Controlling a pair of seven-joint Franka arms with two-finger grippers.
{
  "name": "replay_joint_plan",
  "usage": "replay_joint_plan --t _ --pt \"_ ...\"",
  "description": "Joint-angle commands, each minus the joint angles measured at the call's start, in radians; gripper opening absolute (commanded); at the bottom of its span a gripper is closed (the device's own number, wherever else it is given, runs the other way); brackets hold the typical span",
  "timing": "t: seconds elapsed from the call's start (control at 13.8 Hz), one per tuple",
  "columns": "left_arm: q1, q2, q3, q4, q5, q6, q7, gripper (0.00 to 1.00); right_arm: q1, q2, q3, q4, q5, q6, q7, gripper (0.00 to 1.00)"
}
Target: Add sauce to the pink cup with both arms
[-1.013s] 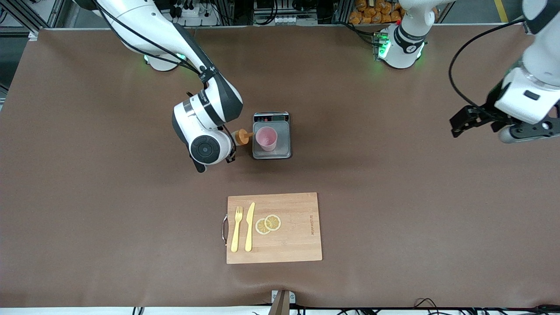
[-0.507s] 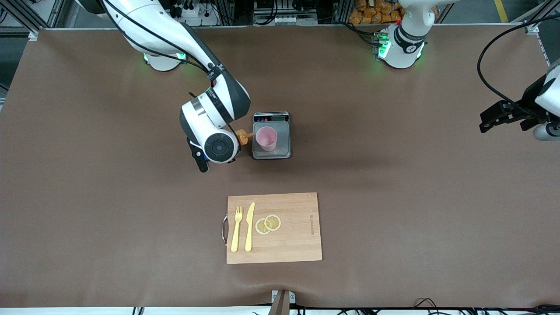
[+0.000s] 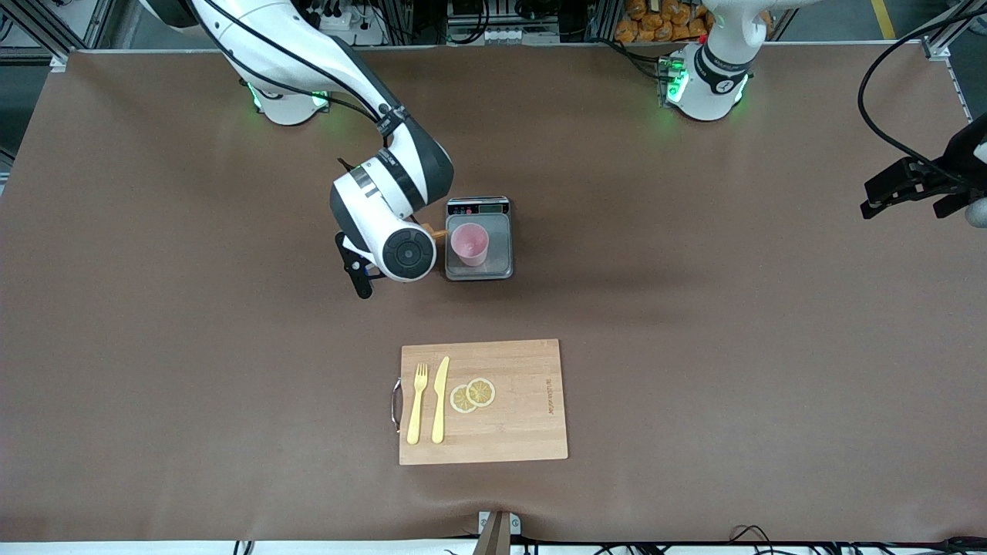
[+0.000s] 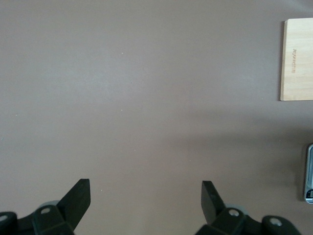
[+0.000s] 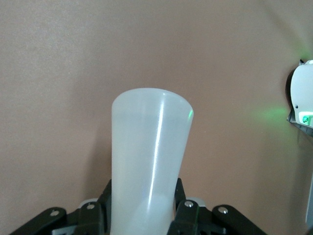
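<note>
The pink cup (image 3: 469,243) stands on a small kitchen scale (image 3: 497,262) near the table's middle. My right gripper (image 5: 143,197) is shut on the sauce bottle (image 5: 149,152), held tipped on its side just beside the scale, toward the right arm's end. In the front view the right wrist (image 3: 389,231) covers the bottle's body. Only the orange nozzle tip (image 3: 439,233) shows, pointing at the cup's rim. My left gripper (image 4: 145,193) is open and holds nothing. It hangs over bare table at the left arm's end (image 3: 898,187), well away from the cup.
A wooden cutting board (image 3: 509,416) lies nearer the front camera than the scale. It carries a yellow fork (image 3: 417,402), a yellow knife (image 3: 439,399) and two lemon slices (image 3: 473,395). The board's corner (image 4: 298,58) and the scale's edge (image 4: 309,172) show in the left wrist view.
The right arm has kept the bottle close to the cup, and its wrist now covers all but the tip of the orange cap. The left arm has drawn farther toward its end of the table.
</note>
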Motion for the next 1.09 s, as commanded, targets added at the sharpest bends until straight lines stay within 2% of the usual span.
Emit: replay_joint_plan --t 0.0,0.14,0.36,0.58,0.8,1.01 --pt "-0.005 -0.029 -0.008 -0.031 -0.023 -0.010 -0.014 1.00 0.032 0.029 -0.007 0.054 -0.033 -0.049 0.032 0.49" --pt "-0.002 -0.034 -0.008 -0.036 -0.025 -0.012 -0.014 1.00 0.032 0.035 -0.007 0.083 -0.030 -0.071 0.032 0.48" --pt "0.000 -0.037 -0.006 -0.034 -0.025 -0.015 -0.011 1.00 0.049 0.093 -0.009 0.172 -0.058 -0.139 0.067 0.48" --pt "-0.002 -0.038 -0.008 -0.036 -0.042 -0.017 -0.011 1.00 0.058 0.105 -0.009 0.191 -0.105 -0.177 0.068 0.47" --pt "0.000 -0.038 -0.008 -0.036 -0.046 -0.018 -0.003 1.00 0.061 0.153 -0.009 0.296 -0.111 -0.265 0.068 0.46" --pt "0.000 -0.044 -0.008 -0.039 -0.048 -0.018 0.000 1.00 0.074 0.158 -0.010 0.309 -0.113 -0.273 0.068 0.45"
